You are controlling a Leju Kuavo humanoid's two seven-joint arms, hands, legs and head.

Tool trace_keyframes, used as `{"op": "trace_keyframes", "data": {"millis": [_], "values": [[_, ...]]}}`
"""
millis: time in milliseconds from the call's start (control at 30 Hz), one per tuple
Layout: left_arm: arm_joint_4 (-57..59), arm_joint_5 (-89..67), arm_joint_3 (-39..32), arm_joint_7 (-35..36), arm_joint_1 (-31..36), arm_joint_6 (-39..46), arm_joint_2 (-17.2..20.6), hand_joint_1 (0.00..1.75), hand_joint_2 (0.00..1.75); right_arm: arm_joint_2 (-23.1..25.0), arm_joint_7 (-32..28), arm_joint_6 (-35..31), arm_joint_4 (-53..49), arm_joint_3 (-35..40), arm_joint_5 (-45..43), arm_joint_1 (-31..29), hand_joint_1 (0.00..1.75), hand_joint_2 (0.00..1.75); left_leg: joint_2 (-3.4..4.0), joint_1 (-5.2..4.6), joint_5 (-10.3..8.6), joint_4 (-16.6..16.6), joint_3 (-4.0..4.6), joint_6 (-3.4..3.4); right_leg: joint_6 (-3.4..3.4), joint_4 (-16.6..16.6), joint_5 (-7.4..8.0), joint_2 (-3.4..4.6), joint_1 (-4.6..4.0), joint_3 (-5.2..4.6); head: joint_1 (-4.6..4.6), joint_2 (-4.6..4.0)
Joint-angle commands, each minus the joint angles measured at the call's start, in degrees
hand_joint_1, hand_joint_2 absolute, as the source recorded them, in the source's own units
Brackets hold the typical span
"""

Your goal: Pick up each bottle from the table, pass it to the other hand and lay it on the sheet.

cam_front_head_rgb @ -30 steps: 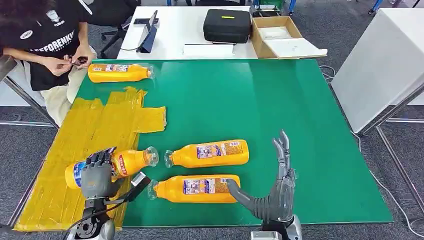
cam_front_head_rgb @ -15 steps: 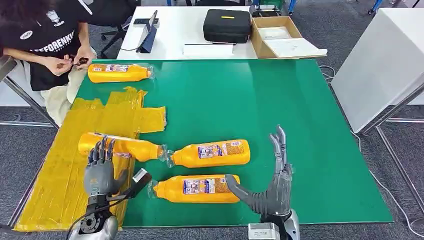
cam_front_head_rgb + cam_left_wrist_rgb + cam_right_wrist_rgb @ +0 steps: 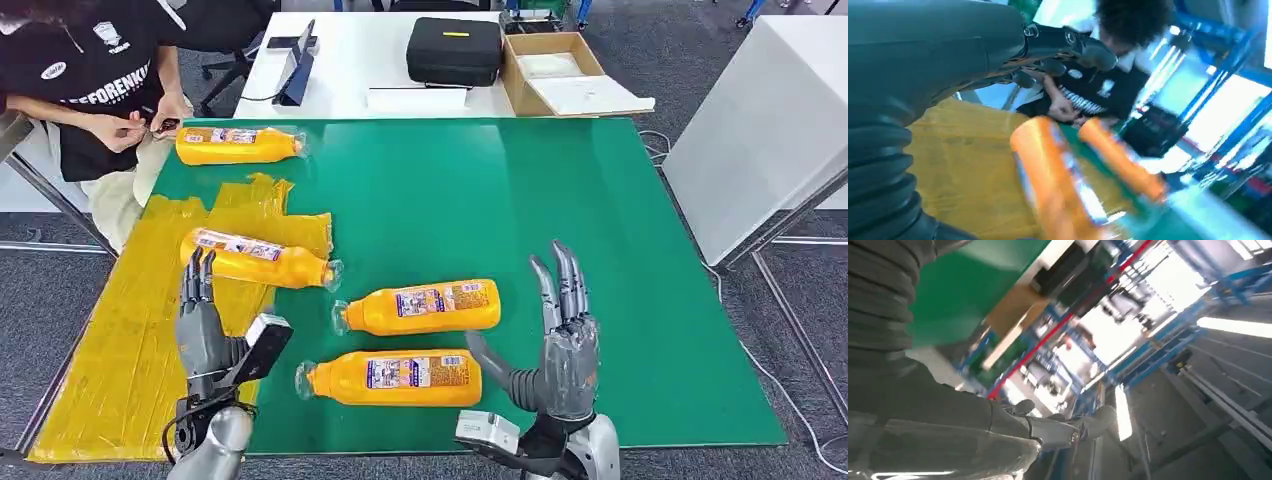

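Several orange bottles lie on their sides. One bottle (image 3: 255,260) rests on the yellow sheet (image 3: 120,350), its cap end at the sheet's edge; the left wrist view shows it blurred (image 3: 1048,180). My left hand (image 3: 203,332) is open just short of it, fingers pointing up and apart, holding nothing. Two bottles (image 3: 420,307) (image 3: 395,377) lie on the green table (image 3: 600,230). My right hand (image 3: 562,345) stands upright and open, to the right of the nearer one. Another bottle (image 3: 238,145) lies at the far left corner.
A person in a black shirt (image 3: 95,80) sits at the far left corner, hands near the far bottle. Behind the green table is a white table with a black case (image 3: 453,50) and a cardboard box (image 3: 560,72). A white cabinet (image 3: 770,120) stands to the right.
My left hand let go of the bottle on the sheet and opened; the bottle rolled away from me across the sheet. My right hand moved a little and stayed open.
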State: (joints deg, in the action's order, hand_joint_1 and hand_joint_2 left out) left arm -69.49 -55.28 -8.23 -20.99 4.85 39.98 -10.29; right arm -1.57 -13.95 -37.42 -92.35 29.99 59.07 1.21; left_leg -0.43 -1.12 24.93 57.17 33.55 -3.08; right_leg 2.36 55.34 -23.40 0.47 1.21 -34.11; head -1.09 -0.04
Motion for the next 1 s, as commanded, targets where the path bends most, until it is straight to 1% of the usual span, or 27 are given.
{"op": "trace_keyframes", "data": {"millis": [33,67,133,167,200,233,267,333,367,400,500,533,567,633,667,767,800,867,933,1000], "values": [[-18.6,7.3,13.7,1.1,-6.9,-0.5,2.8,0.00,1.75,-3.3,7.6,3.6,4.3,-3.9,9.6,-2.4,0.00,1.75,0.07,0.07,0.08,0.0,-0.10,0.16,-0.09,-0.1,-0.03,0.03,-0.07,0.11,0.00,0.00],[-18.7,7.2,13.8,1.1,-7.0,-0.4,2.7,0.00,1.75,-3.3,7.7,3.7,4.3,-4.0,9.6,-2.7,0.00,1.75,0.10,0.09,0.13,0.0,-0.20,0.24,-0.14,-0.1,-0.07,0.03,-0.09,0.21,0.00,0.02],[-18.7,7.2,13.9,1.1,-7.1,-0.3,2.7,0.00,1.75,-3.4,7.8,3.8,4.5,-4.0,9.6,-2.9,0.00,1.75,0.05,0.05,0.05,0.0,-0.06,0.14,-0.08,0.0,-0.01,0.01,-0.05,0.07,0.00,0.00],[-18.7,7.2,13.9,1.1,-7.1,-0.3,2.7,0.00,1.75,-3.4,7.8,3.8,4.5,-4.0,9.6,-2.9,0.00,1.75,0.08,0.08,0.10,0.0,-0.18,0.22,-0.13,-0.1,-0.04,0.01,-0.08,0.19,0.00,0.00],[-18.7,7.2,13.9,1.1,-7.1,-0.3,2.7,0.00,1.75,-3.4,7.8,3.8,4.5,-4.0,9.6,-2.9,0.00,1.75,0.07,0.07,0.06,0.0,-0.10,0.18,-0.11,-0.1,-0.01,0.02,-0.08,0.12,0.00,0.00],[-18.3,9.9,14.9,-0.5,-6.7,-1.3,3.0,0.00,1.75,-3.7,9.9,7.9,4.9,-3.9,11.3,-3.6,0.00,1.75,0.05,0.09,0.09,0.0,-0.20,0.26,-0.16,-0.1,-0.05,-0.03,-0.09,0.23,0.00,0.00],[-18.6,10.5,15.4,-0.9,-6.7,-1.9,2.8,0.00,1.75,-4.3,10.2,11.1,5.6,-3.5,11.3,-4.5,0.00,1.75,0.07,0.07,0.06,0.0,-0.14,0.20,-0.13,-0.1,-0.01,0.01,-0.08,0.15,0.00,0.00],[-18.9,11.9,16.6,-1.9,-6.4,-2.7,2.4,0.00,1.75,-5.4,9.1,20.4,8.4,-2.8,6.1,-8.0,0.00,1.75,0.11,0.08,0.07,0.0,-0.16,0.22,-0.13,-0.1,-0.01,0.04,-0.08,0.16,-0.02,0.02],[-19.1,13.9,17.4,-3.0,-6.2,-3.5,2.5,0.00,1.75,-5.9,8.2,23.9,11.0,-2.3,3.9,-10.2,0.00,1.75,0.17,0.11,0.10,0.0,-0.24,0.30,-0.17,-0.1,-0.01,0.07,-0.11,0.25,0.00,0.00],[-19.0,15.1,18.0,-4.1,-6.0,-3.6,2.5,0.00,1.75,-6.6,7.5,27.1,14.9,-1.5,2.4,-13.0,0.00,1.75,0.19,0.09,0.06,0.0,-0.17,0.22,-0.13,-0.1,0.03,0.09,-0.09,0.17,-0.02,0.00],[-17.7,17.6,19.4,-5.0,-4.7,-4.5,2.9,0.00,1.75,-6.8,6.3,32.1,21.5,-0.6,-0.7,-17.2,0.00,1.75,0.20,0.07,0.01,0.0,-0.15,0.16,-0.07,-0.1,0.08,0.13,-0.07,0.16,0.02,0.00],[-16.7,18.4,19.8,-5.5,-4.0,-4.8,3.0,0.00,1.75,-6.5,6.1,32.7,23.2,-0.5,-1.2,-18.2,0.00,1.75,0.23,0.09,0.03,-0.1,-0.26,0.24,-0.12,-0.1,0.07,0.14,-0.09,0.28,-0.02,0.00],[-15.7,18.7,20.0,-5.6,-3.4,-4.9,2.8,0.00,1.75,-6.4,6.2,32.8,24.2,-0.2,-1.2,-18.8,0.00,1.75,0.16,0.06,-0.02,-0.1,-0.18,0.16,-0.08,-0.1,0.08,0.08,-0.06,0.20,0.00,0.00],[-14.4,19.3,20.4,-5.9,-2.6,-5.4,2.6,0.00,1.75,-6.5,6.9,33.3,24.8,0.1,-1.4,-19.0,0.00,1.75,0.05,0.08,-0.04,0.0,-0.23,0.17,-0.11,-0.1,0.05,-0.03,-0.09,0.27,0.00,0.00],[-14.4,19.3,20.5,-5.8,-2.4,-5.4,2.5,0.00,1.75,-6.5,6.9,33.3,24.8,0.2,-1.3,-18.8,0.00,1.75,-0.02,0.03,-0.06,-0.1,-0.16,0.10,-0.06,-0.1,0.05,-0.07,-0.03,0.20,0.02,0.00],[-13.1,20.2,20.9,-6.2,-1.5,-5.8,2.5,0.00,1.75,-7.0,7.8,33.6,23.8,0.9,-1.6,-18.2,0.00,1.75,-0.02,0.08,0.00,-0.1,-0.30,0.20,-0.13,-0.1,0.00,-0.09,-0.08,0.36,0.00,0.00],[-12.6,20.8,21.0,-6.4,-1.0,-5.9,2.5,0.00,1.75,-7.0,8.1,33.7,23.6,1.2,-1.6,-17.9,0.00,1.75,-0.02,0.03,-0.03,-0.1,-0.20,0.12,-0.07,-0.1,0.02,-0.06,-0.04,0.24,0.00,0.00],[-11.6,21.9,21.4,-6.9,-0.3,-5.9,2.8,0.00,1.75,-7.0,8.8,33.7,23.3,1.7,-1.7,-17.2,0.00,1.75,0.03,0.09,0.04,-0.1,-0.38,0.26,-0.16,-0.1,-0.04,-0.06,-0.10,0.42,0.00,0.00],[-10.6,22.8,21.7,-7.4,0.3,-5.8,3.0,0.00,1.75,-7.1,9.3,33.6,23.4,2.0,-1.6,-16.8,0.00,1.75,-0.04,0.06,-0.03,-0.1,-0.20,0.14,-0.08,-0.1,0.01,-0.10,-0.07,0.25,0.00,0.00],[-9.4,23.5,21.8,-7.9,1.0,-5.7,3.2,0.00,1.75,-7.0,9.5,33.4,23.8,2.0,-1.7,-16.5,0.00,1.75,-0.07,0.11,0.00,-0.1,-0.34,0.25,-0.15,-0.1,-0.03,-0.15,-0.12,0.42,0.00,0.00]]}}
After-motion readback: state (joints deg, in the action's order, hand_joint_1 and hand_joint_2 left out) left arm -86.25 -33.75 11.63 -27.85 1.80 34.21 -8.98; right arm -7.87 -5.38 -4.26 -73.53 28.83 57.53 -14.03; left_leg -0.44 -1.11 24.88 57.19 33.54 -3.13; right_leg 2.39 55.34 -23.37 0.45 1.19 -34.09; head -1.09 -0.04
